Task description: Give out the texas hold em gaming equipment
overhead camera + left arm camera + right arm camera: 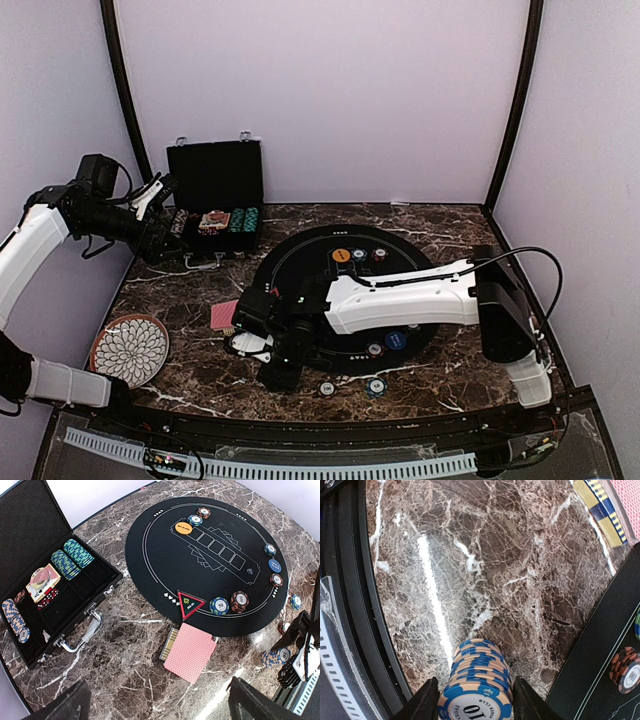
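1. While the left arm hangs back over the open black case (215, 190), the right gripper (283, 365) reaches low across the marble table (180, 380), just off the near-left edge of the round black felt mat (150, 550).
2. In the right wrist view, a stack of blue-and-peach poker chips (479, 680) stands upright squarely between the two fingers (422, 702); its axis points up at the camera.
3. The jaws bracket the stack closely on both sides, but I cannot tell whether they are already pinching it.
4. The left gripper (160, 702) is spread wide and holds nothing, well away from this stack, so the right arm is plainly the nearer.
5. A red-backed card deck (190, 651) lies just off the mat beside the triangle marker (191, 604).
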You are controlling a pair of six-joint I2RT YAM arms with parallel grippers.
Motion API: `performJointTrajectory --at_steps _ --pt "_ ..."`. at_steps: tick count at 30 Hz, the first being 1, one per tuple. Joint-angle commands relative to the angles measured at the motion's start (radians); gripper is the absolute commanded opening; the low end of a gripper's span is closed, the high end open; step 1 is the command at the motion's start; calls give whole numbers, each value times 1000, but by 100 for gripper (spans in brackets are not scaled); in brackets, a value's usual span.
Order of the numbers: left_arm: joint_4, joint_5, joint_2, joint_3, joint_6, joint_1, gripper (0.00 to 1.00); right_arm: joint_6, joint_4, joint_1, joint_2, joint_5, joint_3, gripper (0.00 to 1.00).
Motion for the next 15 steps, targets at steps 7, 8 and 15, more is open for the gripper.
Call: performJointTrajectory --at_steps 7,8,15 --pt "-11 12 -32 -18 4 -3 99 2 -9 11 -9 11 39 34" --pt "-11 11 -31 -17 4 -3 99 0 -9 11 -11 15 39 31" --pt "-13 8 -27 -8 1 -3 99 1 -14 10 -27 57 40 24"
